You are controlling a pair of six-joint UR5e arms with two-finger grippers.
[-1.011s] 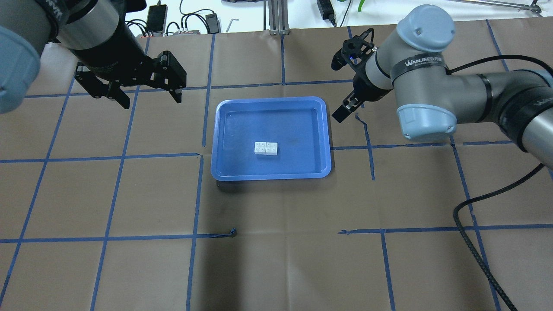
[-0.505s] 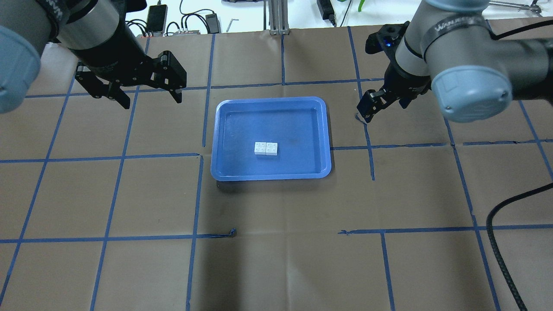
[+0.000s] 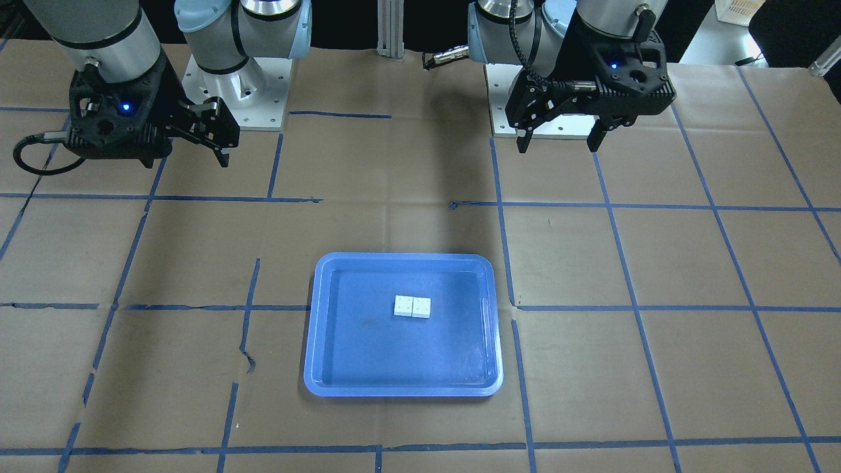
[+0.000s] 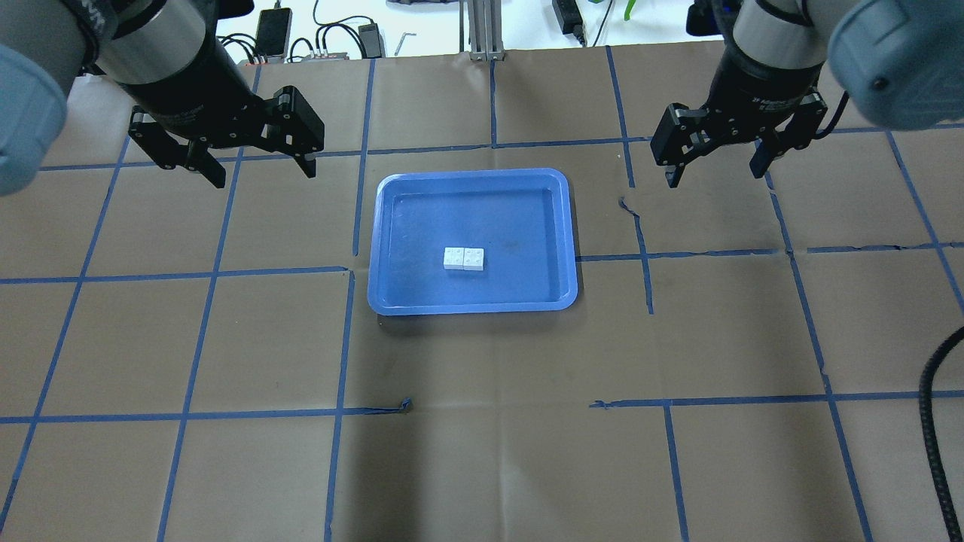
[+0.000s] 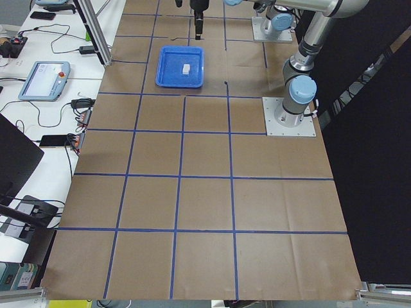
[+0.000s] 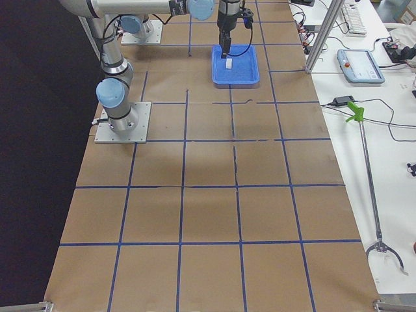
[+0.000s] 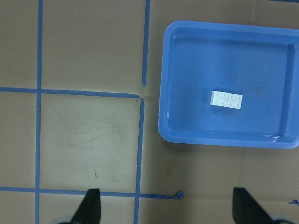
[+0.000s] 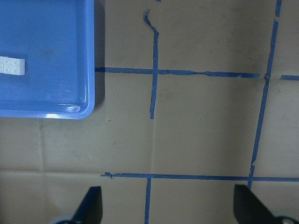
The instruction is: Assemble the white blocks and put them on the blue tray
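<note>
white blocks [image 8: 11, 66] cropped in right wrist view, blue tray [image 8: 56, 32] too

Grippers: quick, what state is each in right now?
Left gripper: open, holding nothing.
Right gripper: open, holding nothing.

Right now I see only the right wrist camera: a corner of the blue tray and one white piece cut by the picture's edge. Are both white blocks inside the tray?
Observer: Yes. Both white blocks lie side by side, touching, near the middle of the blue tray. I cannot tell if they are joined.
Operator: Where is the left gripper?
Observer: The left gripper hangs open above the table, outside the tray's rim, holding nothing.
</note>
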